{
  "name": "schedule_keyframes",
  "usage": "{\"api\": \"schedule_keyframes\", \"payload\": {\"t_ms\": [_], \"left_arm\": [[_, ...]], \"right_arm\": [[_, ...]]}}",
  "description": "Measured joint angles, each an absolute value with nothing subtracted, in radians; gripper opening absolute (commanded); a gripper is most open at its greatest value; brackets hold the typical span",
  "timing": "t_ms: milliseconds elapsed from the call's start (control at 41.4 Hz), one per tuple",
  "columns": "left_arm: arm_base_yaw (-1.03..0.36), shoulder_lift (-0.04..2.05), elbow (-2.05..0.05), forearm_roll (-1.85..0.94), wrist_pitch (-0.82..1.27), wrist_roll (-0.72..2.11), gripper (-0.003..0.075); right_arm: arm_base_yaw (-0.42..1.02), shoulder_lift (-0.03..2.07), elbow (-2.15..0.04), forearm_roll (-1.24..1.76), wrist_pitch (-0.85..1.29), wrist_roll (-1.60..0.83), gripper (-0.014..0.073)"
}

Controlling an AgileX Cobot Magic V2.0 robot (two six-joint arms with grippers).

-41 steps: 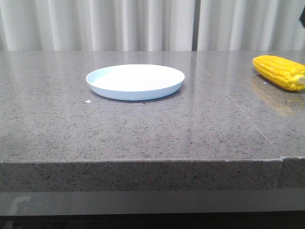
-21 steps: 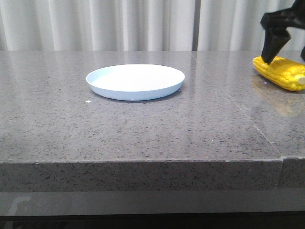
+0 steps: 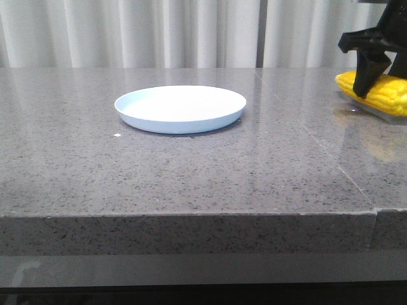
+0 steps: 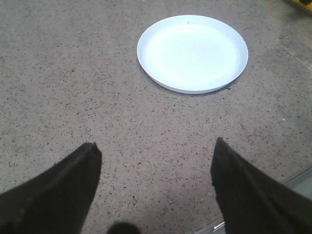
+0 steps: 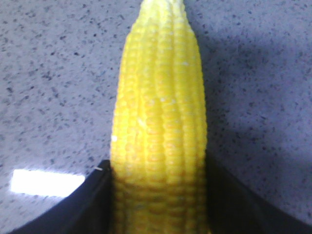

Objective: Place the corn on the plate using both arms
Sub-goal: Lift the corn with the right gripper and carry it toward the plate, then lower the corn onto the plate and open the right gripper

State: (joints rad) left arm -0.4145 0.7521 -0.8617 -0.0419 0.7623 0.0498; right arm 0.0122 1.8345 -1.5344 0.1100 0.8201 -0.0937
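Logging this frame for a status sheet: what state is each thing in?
corn: between the right tool's fingers, apparently gripped
plate: empty, flat on the table
left tool: open, holding nothing, above bare table

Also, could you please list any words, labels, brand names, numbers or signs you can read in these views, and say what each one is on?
None: no view shows any readable text.
The plate is plain, with no print or logo.
The corn, between the right gripper fingers, bears only kernels.
The left gripper fingers are plain and dark.
The table shows only stone speckle.
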Motion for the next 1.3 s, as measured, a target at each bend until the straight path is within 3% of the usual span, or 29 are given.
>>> {"api": "schedule_keyframes", "payload": {"t_ms": [387, 604, 942, 1039, 1184, 1305], "left_arm": [[-0.414, 0.752, -0.862, -0.042, 0.762, 0.048, 0.0470], [-0.414, 0.752, -0.862, -0.042, 0.762, 0.048, 0.0470], [-0.414, 0.752, -0.862, -0.042, 0.762, 0.048, 0.0470], [-0.414, 0.752, -0.862, -0.042, 0.762, 0.048, 0.0470], [-0.414, 0.752, -0.862, -0.042, 0.762, 0.048, 0.0470], [-0.414, 0.752, -0.862, -0.042, 0.762, 0.048, 0.0470]], "right_arm": [[0.309, 1.799, -1.762, 0.114, 1.013, -0.100, 0.0282], [0.443, 1.810, -1.771, 0.144, 0.934, -0.030, 0.0282], [0.481, 1.948, -1.771, 0.308, 0.764, 0.050, 0.0287], [0.481, 1.990, -1.771, 0.316, 0.746, 0.050, 0.0368], [0.481, 2.024, -1.771, 0.318, 0.744, 0.051, 0.0587], [0.481, 2.026, -1.771, 0.318, 0.738, 0.051, 0.0635]]}}
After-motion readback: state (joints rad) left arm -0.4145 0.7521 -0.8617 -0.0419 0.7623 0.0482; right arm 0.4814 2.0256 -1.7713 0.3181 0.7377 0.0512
